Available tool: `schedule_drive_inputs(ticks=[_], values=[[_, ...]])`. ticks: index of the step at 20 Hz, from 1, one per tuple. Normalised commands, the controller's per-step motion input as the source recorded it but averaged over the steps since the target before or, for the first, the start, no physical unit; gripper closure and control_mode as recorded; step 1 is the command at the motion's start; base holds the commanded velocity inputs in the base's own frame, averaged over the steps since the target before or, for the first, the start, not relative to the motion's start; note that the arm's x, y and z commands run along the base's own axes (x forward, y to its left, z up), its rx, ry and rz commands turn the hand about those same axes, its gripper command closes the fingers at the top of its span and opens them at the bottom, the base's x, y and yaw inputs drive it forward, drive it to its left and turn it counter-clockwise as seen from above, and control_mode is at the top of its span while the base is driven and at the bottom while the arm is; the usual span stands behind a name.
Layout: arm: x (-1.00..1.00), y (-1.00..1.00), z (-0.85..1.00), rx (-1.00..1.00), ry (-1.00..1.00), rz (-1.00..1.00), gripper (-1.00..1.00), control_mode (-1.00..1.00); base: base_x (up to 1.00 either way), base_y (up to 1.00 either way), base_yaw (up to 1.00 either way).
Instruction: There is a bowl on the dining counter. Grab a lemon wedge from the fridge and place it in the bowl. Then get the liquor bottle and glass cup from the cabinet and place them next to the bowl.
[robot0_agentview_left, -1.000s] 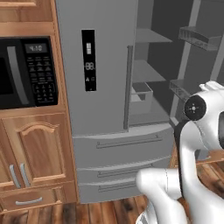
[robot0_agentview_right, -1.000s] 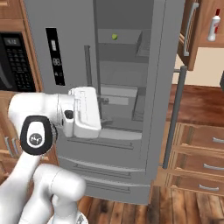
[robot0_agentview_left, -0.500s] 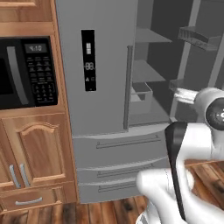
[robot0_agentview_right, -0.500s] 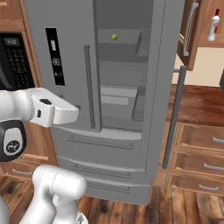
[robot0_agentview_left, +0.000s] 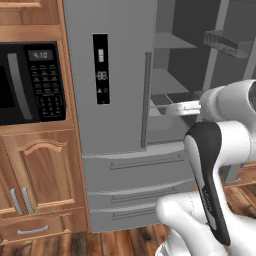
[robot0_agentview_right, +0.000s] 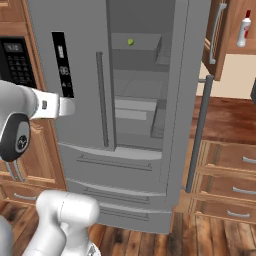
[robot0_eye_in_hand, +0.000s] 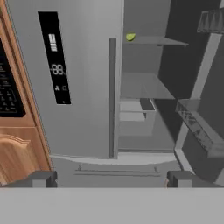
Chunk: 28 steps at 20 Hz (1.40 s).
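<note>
The tall grey fridge (robot0_agentview_right: 82, 55) (robot0_agentview_left: 117, 65) (robot0_eye_in_hand: 87, 92) stands with its left door shut and its right door (robot0_agentview_right: 192, 75) swung wide open. On an upper shelf inside lies the small yellow-green lemon wedge (robot0_agentview_right: 131, 42) (robot0_eye_in_hand: 130, 37). My gripper (robot0_eye_in_hand: 111, 179) is open, its two dark fingertips (robot0_eye_in_hand: 41, 178) far apart with nothing between them. It faces the fridge front from some way off, level with the lower shelves. My white wrist (robot0_agentview_right: 50, 106) reaches in from the left. The liquor bottle (robot0_agentview_right: 245, 29) stands in the open cabinet (robot0_agentview_right: 232, 47) at upper right. The bowl, dining counter and glass cup are out of view.
A black microwave (robot0_agentview_left: 30, 82) (robot0_agentview_right: 15, 60) sits in wooden cabinetry left of the fridge. The open fridge door, with its bar handle (robot0_agentview_right: 199, 132), juts out in front of the wooden drawers (robot0_agentview_right: 230, 170) and a wall counter (robot0_agentview_right: 227, 117). Door bins (robot0_eye_in_hand: 199, 127) line the open door.
My arm has swung. The hand drew back from close in front of the fridge opening, leftward in the right base view. The jaws stayed open and the fridge is unchanged.
</note>
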Motion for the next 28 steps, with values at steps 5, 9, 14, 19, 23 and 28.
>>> schedule_drive_inputs(ticks=[5,9,14,19,23,28], values=[[0.64,0.1,-0.01,0.04,0.09,0.15,-1.0,-1.0,0.0,0.0,0.0],[0.54,0.0,-0.08,0.0,0.07,-0.04,-1.0,-1.0,0.0,0.0,0.0],[0.54,0.11,-0.1,-0.01,0.07,-0.21,-1.0,-1.0,0.0,0.0,0.0],[0.47,0.06,-0.07,-0.01,0.04,-0.23,-1.0,-1.0,0.0,0.0,0.0],[0.47,0.0,-0.17,0.0,0.0,-0.06,-1.0,-1.0,0.0,0.0,0.0],[0.41,0.0,-0.22,0.0,0.0,0.0,-1.0,-1.0,0.0,0.0,0.0]])
